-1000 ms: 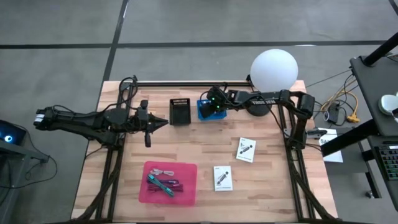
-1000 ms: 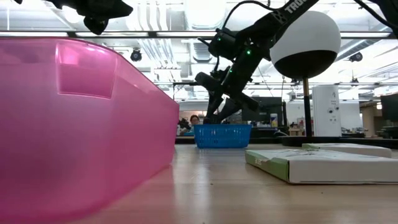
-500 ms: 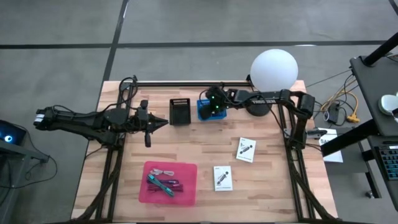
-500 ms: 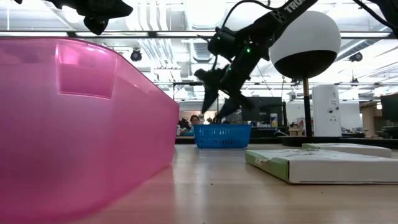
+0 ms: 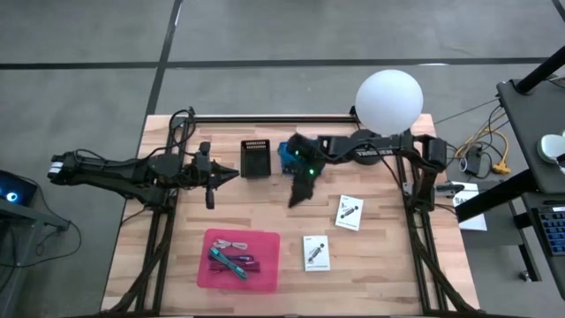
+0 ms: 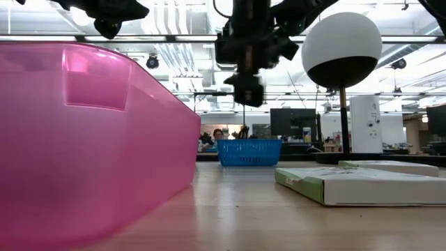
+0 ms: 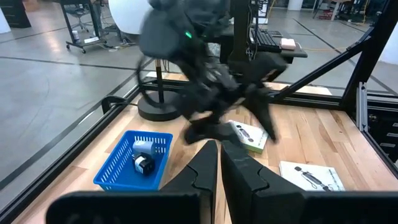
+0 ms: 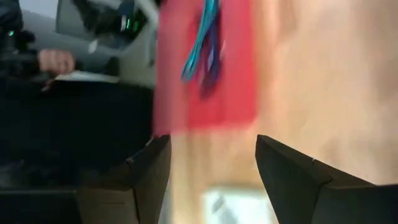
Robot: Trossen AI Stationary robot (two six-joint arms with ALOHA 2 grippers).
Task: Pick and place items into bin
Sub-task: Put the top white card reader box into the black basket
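I see the right gripper spread wide and empty above the table, blue basket just behind it; left gripper pinched closed, empty

grey floor, white globe lamp, ceiling lights

right end effector open, raised mid-table; left end effector closed, hovering
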